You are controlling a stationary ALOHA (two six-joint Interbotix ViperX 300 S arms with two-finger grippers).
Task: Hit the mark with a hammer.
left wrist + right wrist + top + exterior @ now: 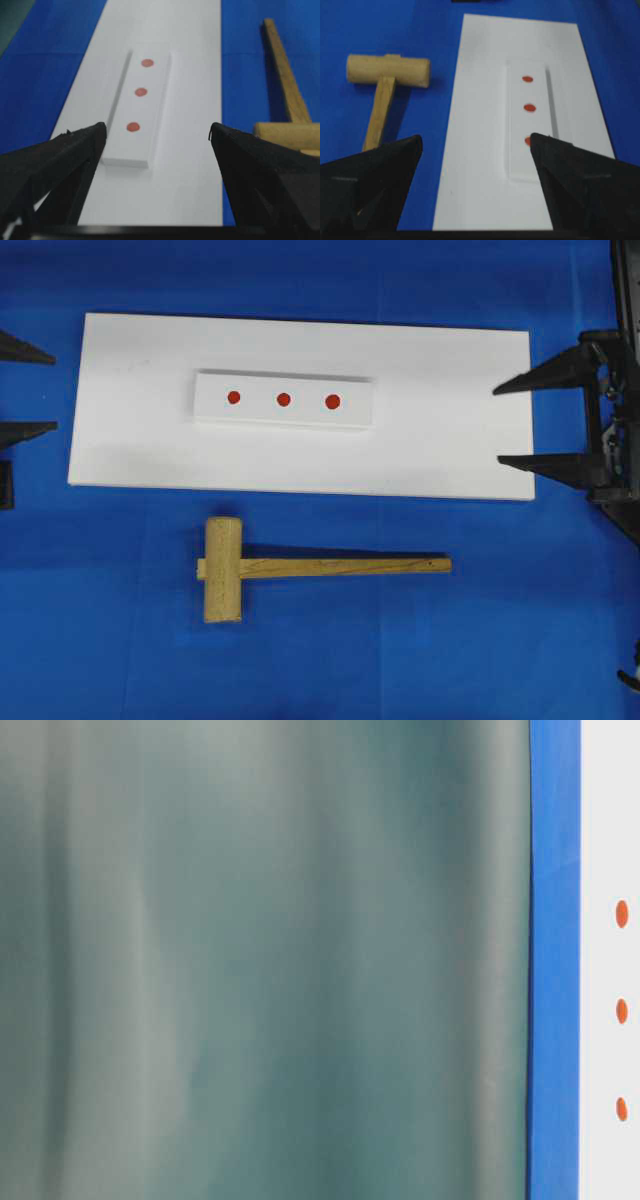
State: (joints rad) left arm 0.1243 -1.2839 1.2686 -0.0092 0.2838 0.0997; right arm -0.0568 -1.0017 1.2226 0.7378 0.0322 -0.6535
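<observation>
Three red marks (283, 399) I see from overhead on a white block (284, 400); the wooden mallet (300, 567) lies on the blue cloth (100, 620) below the white board (450, 420), handle pointing right. In the wrist views, left gripper (157, 132) and right gripper (476, 142) stand wide, empty.

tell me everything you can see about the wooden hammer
The hammer is a light-brown wooden mallet with a thick cylindrical head and a long, flat handle. It lies flat on the blue cloth, beside the white board but apart from it, its handle along the board's long edge. Neither gripper touches it.
</observation>
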